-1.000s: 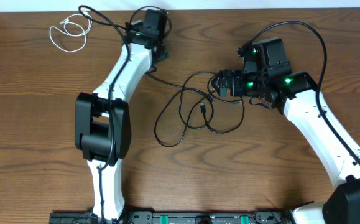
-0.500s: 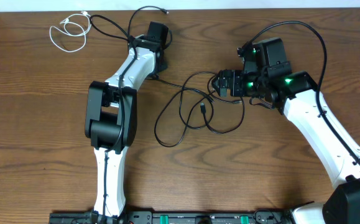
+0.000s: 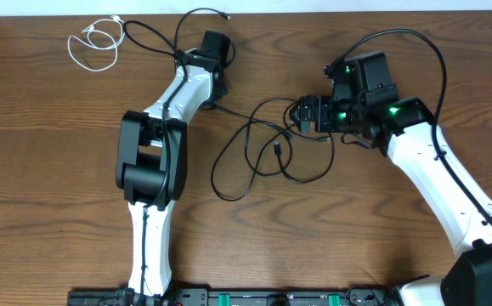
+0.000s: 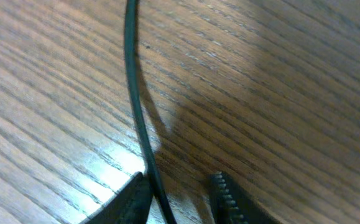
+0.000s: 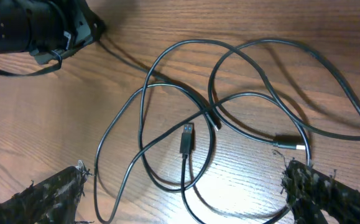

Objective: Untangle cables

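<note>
White cord (image 3: 93, 44) coiled far left, clear of the rest. Left gripper (image 4: 180, 196) has swung down onto a black cord (image 4: 136, 106) trailing from the tangle (image 5: 211, 115). Jaws are narrowing round it with a gap still showing, so likely the first pull-out. Right gripper (image 5: 186, 177) wide apart over the tangle, empty.

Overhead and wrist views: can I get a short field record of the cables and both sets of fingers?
black cables: tangled loops, middle of the table, between the arms
white cable: coiled alone, far-left corner
left fingers: apart, one black cable running between them
right fingers: wide open above the tangle, holding nothing
</note>
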Available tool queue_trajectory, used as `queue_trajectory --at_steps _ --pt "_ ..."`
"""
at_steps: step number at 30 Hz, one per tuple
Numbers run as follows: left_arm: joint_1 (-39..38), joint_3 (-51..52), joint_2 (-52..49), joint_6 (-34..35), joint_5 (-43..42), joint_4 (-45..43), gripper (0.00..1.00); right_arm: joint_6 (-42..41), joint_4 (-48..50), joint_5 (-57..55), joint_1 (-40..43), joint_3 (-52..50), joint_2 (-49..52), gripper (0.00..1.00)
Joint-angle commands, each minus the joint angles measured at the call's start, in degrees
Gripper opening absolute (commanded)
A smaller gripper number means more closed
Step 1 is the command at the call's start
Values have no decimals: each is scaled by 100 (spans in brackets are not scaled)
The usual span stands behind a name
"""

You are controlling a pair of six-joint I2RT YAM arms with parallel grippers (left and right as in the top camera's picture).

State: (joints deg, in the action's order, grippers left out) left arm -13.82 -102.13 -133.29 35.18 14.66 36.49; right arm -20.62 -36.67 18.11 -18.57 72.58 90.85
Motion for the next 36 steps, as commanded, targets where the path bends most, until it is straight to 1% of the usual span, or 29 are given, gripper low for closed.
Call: queue_trajectory --at_steps 1,7,11,13,17,19,25,30,33,36 --pt "4 175 -44 -35 -118 68 8 -59 -26 28 -28 -22 28 99" --pt "4 109 210 -129 -118 116 7 -59 -24 26 -28 -22 28 99" --pt "2 107 879 -210 -280 203 7 -59 57 26 -28 -22 28 99" --pt "-2 107 1370 -210 -748 173 8 -59 146 26 -28 -22 28 99" --pt "-37 107 2332 -210 -2159 -153 7 -57 424 -70 -28 -26 35 99" --pt "-92 107 2754 -208 -2507 -293 7 -57 503 -129 -28 -26 50 99" --pt "-334 107 3869 -208 -2605 -411 7 -59 472 -120 -28 -26 59 99" --pt "-557 107 4487 -184 -2638 -636 7 -61 479 -101 -28 -26 59 99" --pt "-625 107 4791 -177 -2977 -929 7 -61 529 -101 -28 -26 61 99" --pt "-625 107 5027 61 -3185 -1239 7 -157 638 -101 -28 -26 61 99"
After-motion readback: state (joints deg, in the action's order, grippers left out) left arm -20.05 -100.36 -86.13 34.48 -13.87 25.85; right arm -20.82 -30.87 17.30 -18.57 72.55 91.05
